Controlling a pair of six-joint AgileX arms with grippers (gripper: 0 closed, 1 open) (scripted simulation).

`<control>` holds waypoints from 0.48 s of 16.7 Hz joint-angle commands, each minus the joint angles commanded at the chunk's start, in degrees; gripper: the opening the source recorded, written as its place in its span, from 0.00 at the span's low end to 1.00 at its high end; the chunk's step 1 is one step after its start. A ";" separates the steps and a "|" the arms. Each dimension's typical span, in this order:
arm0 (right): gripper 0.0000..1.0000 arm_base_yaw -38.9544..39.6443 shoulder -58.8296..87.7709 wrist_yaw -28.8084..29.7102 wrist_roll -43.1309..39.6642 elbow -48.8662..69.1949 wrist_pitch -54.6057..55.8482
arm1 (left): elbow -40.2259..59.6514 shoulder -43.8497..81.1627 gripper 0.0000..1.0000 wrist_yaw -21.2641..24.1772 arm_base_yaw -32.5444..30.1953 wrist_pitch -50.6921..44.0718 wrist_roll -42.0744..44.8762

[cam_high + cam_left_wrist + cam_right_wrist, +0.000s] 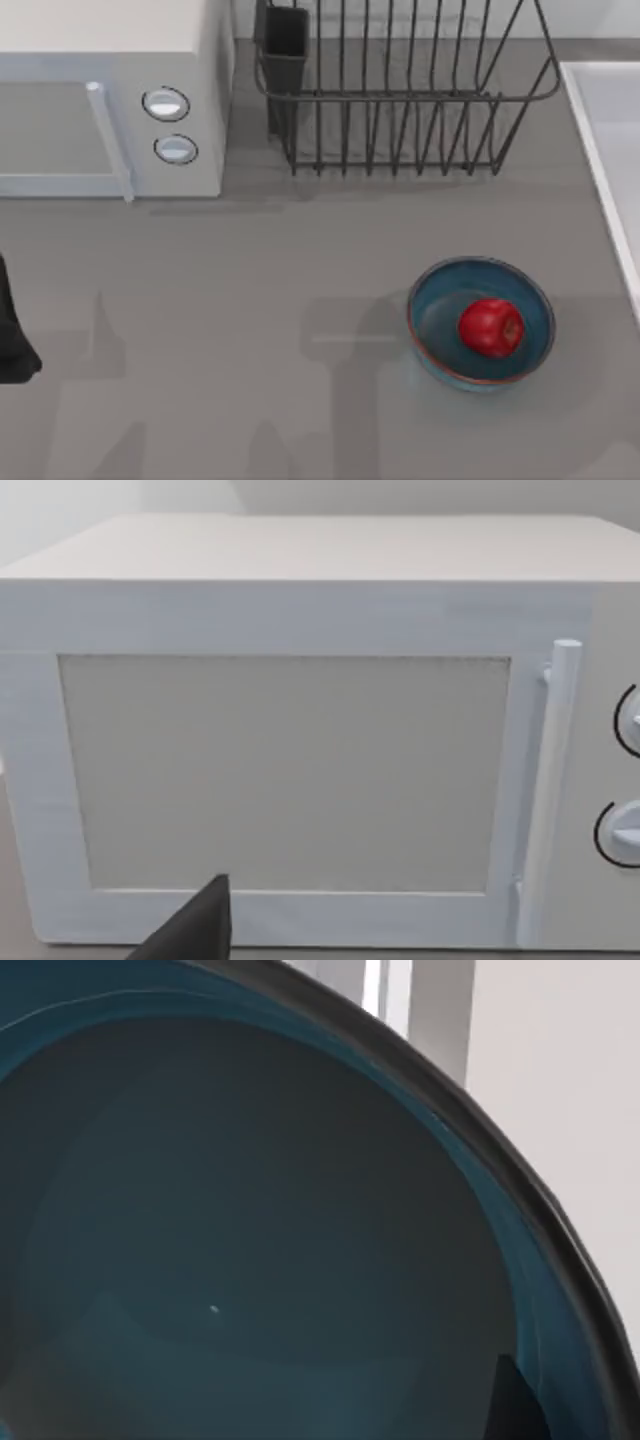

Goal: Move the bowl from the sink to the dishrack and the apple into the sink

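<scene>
Resting in teal bowl [440, 335], glossy red apple [491, 327]

The left arm [12, 340] is a matte black, blocky mass with a rounded lower corner, unmarked. A left gripper fingertip [195, 928] is a plain black wedge tapering to a point. A dark finger sliver [515, 1400] edges the right wrist view.

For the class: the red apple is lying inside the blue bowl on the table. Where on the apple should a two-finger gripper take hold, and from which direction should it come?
Grip the apple across its round middle, coming straight down from above. It sits inside the bowl, whose raised wall blocks any sideways approach, while its top is open. The apple lies toward the bowl's right side, so align the fingers so that neither one strikes the rim there.
</scene>
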 joint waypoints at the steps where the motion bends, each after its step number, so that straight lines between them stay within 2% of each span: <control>1: 0.00 4.26 0.39 2.37 2.29 0.08 4.29 | 0.00 0.00 1.00 0.00 0.00 0.00 0.00; 8: 0.00 37.65 3.40 20.98 18.84 0.47 37.96 | 0.00 0.00 1.00 0.00 0.00 0.00 0.00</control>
